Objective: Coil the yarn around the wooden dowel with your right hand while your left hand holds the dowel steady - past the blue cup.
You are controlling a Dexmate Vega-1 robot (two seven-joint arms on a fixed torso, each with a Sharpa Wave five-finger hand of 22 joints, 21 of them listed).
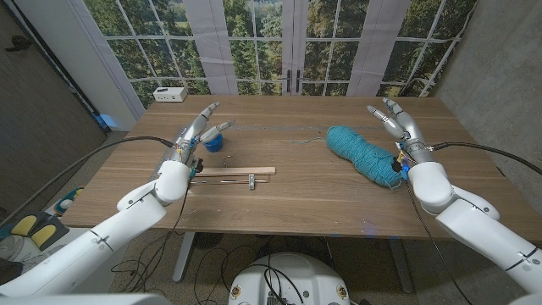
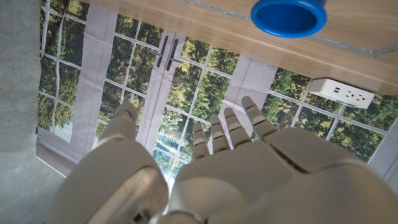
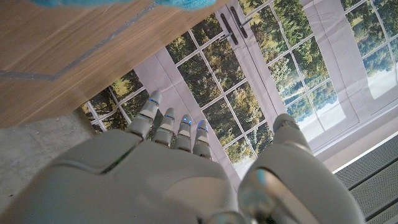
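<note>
1. Left hand [image 1: 196, 130], fingers spread, holds nothing; round blue cup [image 1: 213, 141] just beside it.
2. Slim wooden dowel [image 1: 235, 172] lies on the desk [image 1: 296, 191], nearer the robot than that hand.
3. Right hand [image 1: 396, 121], fingers apart, empty; fuzzy teal yarn [image 1: 364, 152] skein beside it.

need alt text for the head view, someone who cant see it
Both robot hands hover open and empty over a wooden table: the left hand above a blue cup, the right hand beside a teal yarn skein. A wooden dowel lies untouched near the left arm, and a white power strip sits at the far corner.
</note>
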